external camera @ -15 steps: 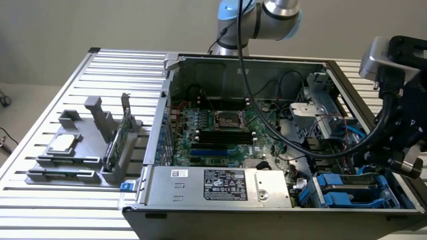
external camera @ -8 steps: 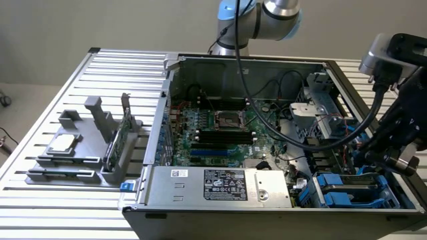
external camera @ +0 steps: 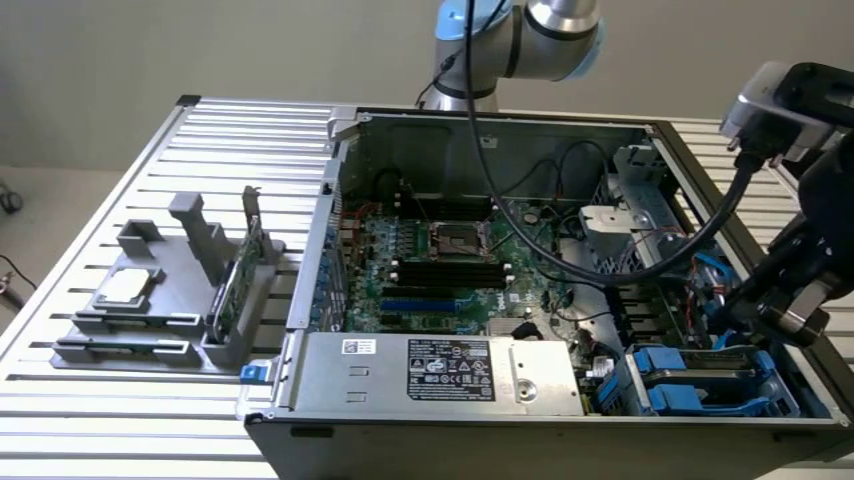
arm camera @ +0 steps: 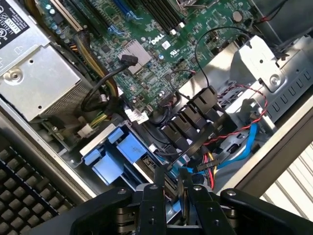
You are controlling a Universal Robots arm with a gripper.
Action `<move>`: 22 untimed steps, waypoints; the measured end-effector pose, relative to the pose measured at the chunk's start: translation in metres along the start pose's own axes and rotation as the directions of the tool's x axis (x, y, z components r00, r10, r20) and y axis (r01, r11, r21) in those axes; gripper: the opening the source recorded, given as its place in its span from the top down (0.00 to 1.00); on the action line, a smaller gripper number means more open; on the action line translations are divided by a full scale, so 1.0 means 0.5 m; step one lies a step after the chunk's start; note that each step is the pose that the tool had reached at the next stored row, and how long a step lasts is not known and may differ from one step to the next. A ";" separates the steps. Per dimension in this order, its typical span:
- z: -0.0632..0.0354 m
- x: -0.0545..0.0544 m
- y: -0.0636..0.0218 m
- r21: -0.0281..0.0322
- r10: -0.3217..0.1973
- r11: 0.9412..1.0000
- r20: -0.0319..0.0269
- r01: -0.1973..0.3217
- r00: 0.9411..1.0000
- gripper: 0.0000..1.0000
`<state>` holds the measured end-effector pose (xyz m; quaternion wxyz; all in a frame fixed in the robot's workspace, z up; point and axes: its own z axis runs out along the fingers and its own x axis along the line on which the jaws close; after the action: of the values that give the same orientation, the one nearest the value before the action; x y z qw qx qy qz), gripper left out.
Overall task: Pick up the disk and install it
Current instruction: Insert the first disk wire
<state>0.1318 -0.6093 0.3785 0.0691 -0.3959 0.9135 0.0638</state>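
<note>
**Figure: Seating the disk in the open computer**

The gripper [external camera: 783, 322] hangs over the corner of the computer case [external camera: 534, 445] on the exterior view's right. Its jaws stand narrow, with a slim gap between them, and no disk can be made out in that gap in the wrist view [arm camera: 170, 180].

The disk [external camera: 694, 372], framed in blue plastic, lies low inside that same corner, next to the power supply [external camera: 441, 368]. It lies below the gripper and toward the exterior view's left, near it but apparently apart. In the wrist view the blue frame [arm camera: 117, 152] lies off to 1 side of the fingertips rather than between them. Whether the disk is fully home cannot be told.

The step in hand is judged to be the seating of the disk. To do it well:

- Contact should fall on the blue frame, not on the label face.
- Any push should run straight along the slot, so the frame does not cock and jam.
- The loose cables [arm camera: 222, 139] lie just beside the fingertips, so the fingers should stay clear of them throughout.
</note>
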 end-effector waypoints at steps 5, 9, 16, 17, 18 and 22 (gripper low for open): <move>0.000 0.000 0.000 0.013 0.077 0.997 0.005 -0.077 0.997 0.75; 0.000 0.000 0.000 0.023 0.137 0.990 0.010 -0.137 0.991 0.75; 0.000 0.000 0.000 0.041 0.243 0.969 0.019 -0.244 0.970 0.75; 0.000 0.000 0.000 0.043 0.258 0.965 0.021 -0.259 0.966 0.75; 0.000 0.000 0.000 0.045 0.273 0.961 0.022 -0.273 0.962 0.75; 0.000 0.000 0.000 0.054 0.332 0.941 0.029 -0.333 0.943 0.75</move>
<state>0.1318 -0.6093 0.3785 0.0777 -0.2332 0.9679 0.0516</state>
